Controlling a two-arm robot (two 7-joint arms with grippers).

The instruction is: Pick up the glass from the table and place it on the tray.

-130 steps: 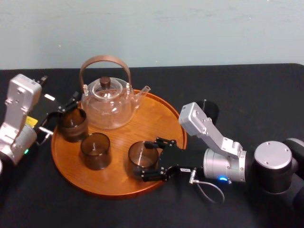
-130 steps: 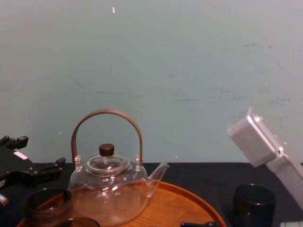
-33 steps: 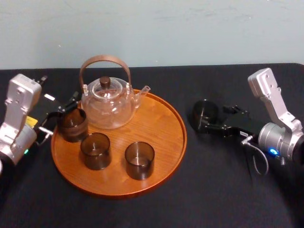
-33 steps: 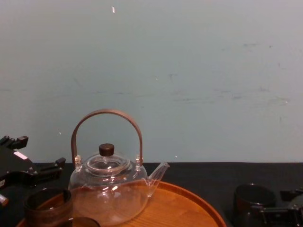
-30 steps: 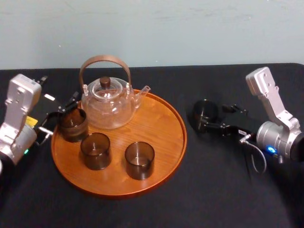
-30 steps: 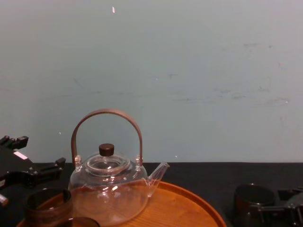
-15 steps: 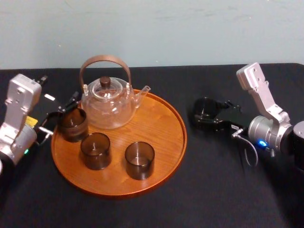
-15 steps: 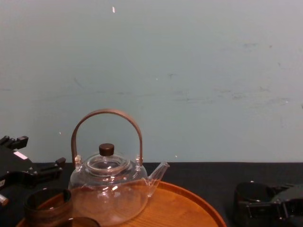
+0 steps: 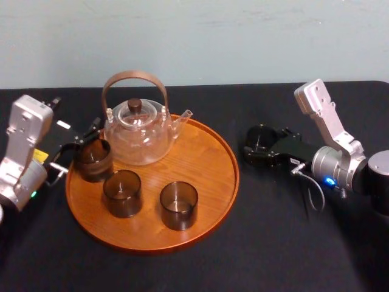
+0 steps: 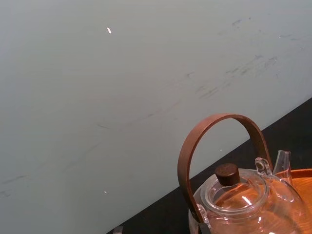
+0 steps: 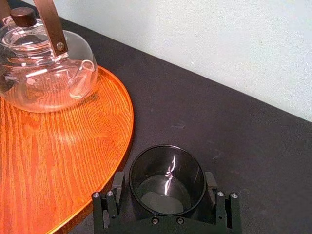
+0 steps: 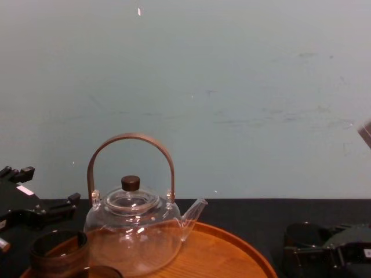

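The glass [image 9: 260, 137] is being kept upright on the black table [image 9: 273, 243], just right of the tray [image 9: 206, 158]. It is being flanked closely by the spread jaws of the right gripper [image 11: 165, 181]. The left gripper [image 9: 76, 146] is being held open at the tray's left rim.

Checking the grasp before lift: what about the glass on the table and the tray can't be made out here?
- Head view: lower wall of the glass, hidden by the right gripper and dark against the black cloth.
- Chest view: its base, behind that gripper at the bottom edge.
- Left wrist view: the tray, almost all past the frame edge.
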